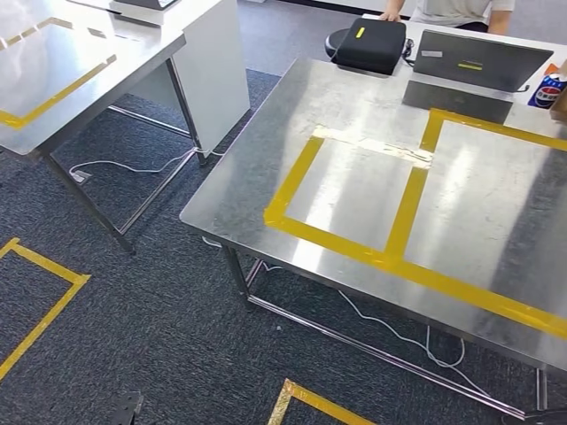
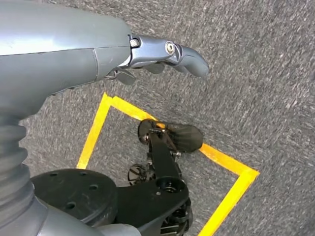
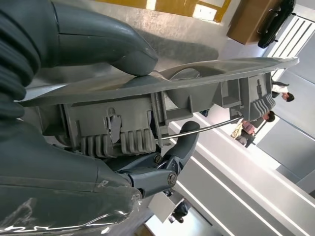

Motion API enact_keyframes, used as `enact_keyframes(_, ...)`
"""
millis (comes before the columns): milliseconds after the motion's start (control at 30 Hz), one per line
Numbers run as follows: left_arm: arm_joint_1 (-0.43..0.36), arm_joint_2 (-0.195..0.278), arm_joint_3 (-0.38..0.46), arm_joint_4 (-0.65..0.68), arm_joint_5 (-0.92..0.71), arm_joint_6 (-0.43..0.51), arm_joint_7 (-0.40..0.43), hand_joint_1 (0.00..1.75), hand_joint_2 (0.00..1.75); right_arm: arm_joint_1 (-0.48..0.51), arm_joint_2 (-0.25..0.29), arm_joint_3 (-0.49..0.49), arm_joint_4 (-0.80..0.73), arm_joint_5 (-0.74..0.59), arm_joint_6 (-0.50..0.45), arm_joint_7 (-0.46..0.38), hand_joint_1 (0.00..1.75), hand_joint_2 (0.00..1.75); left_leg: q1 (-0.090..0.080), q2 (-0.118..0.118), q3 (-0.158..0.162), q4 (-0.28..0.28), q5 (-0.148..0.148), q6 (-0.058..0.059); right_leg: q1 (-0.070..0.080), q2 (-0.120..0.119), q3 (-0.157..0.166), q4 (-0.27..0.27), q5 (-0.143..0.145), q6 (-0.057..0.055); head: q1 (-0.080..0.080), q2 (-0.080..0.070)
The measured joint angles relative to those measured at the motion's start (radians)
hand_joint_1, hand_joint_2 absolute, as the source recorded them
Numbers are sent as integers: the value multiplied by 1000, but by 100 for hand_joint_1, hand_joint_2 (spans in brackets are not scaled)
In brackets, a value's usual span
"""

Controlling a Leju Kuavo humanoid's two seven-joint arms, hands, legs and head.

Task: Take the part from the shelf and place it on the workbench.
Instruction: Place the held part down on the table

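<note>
The right hand [image 3: 122,123] holds the part [image 3: 163,105], a round grey plastic wheel cover, seen edge-on, with ribs and clips on one face. The thick thumb presses on its smooth side and the darker fingers [image 3: 178,147] curl around the ribbed side, so the part is pinched between them. A thin metal rod runs along the ribbed face. The part is in the hand, not on the workbench.

The left hand [image 2: 163,54] hangs over the dark grey carpet. Its fingers lie out straight and close together, and they hold nothing (they are not curled in). Yellow tape [image 2: 226,164] marks a square corner on the carpet under it.

In the head view the workbench [image 1: 267,159] is a shiny metal table, seen from its near left corner. Yellow tape [image 1: 401,221] makes two boxes on its top, side by side, sharing one line in the middle. At the far edge sit a black case [image 1: 371,44] with a small yellow mark, and just beside it a dark laptop [image 1: 475,66], open. A blue can [image 1: 549,90] stands near the far right corner. A person [image 1: 454,11] stands behind the far edge with one hand near the black case.

A second metal table [image 1: 66,71] stands well apart to the left, also with yellow tape on it. White cables [image 1: 134,166] lie on the carpet between and under the tables.
</note>
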Motion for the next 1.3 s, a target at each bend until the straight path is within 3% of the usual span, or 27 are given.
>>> enact_keyframes(133,0,0,0,0,-2,3,0,0,175,0,-2,3,0,53,6,8,175,175,-1,0,-1,0,1,2,-1,0,0,-1,1,2,0,0)
enact_keyframes(300,-1,0,0,0,-29,11,20,0,175,-26,-24,90,39,329,-19,5,175,175,-2,0,-4,0,2,3,-1,2,-1,-1,4,3,0,0)
enact_keyframes(433,-8,0,-3,0,-55,7,30,0,175,-154,-18,341,165,682,-132,1,175,175,0,11,-6,0,5,1,2,14,-7,-1,11,0,0,0)
enact_keyframes(500,-18,-5,-8,0,-63,8,36,0,175,-261,20,510,284,834,-226,45,175,175,2,19,-6,0,8,-1,3,22,-11,-1,16,-2,0,0)
enact_keyframes(600,-38,-34,-16,0,-65,38,34,0,175,-421,103,754,509,959,-350,129,175,175,4,20,-11,0,17,0,4,21,-16,-1,22,-2,0,0)
enact_keyframes(733,-48,-64,-17,0,-61,54,25,0,175,-573,172,959,707,989,-372,163,175,175,7,9,-21,0,26,0,6,8,-22,-1,25,-3,0,0)
enact_keyframes(867,-47,-71,-17,1,-63,51,25,0,175,-636,195,1079,784,1002,-358,183,175,175,7,1,-26,0,28,-1,7,-1,-23,-1,25,-3,0,0)
enact_keyframes(1300,-47,-72,-20,1,-79,57,28,0,175,-663,218,1192,829,999,-350,193,175,175,6,0,-29,0,28,0,7,-2,-23,-6,27,-1,0,0)
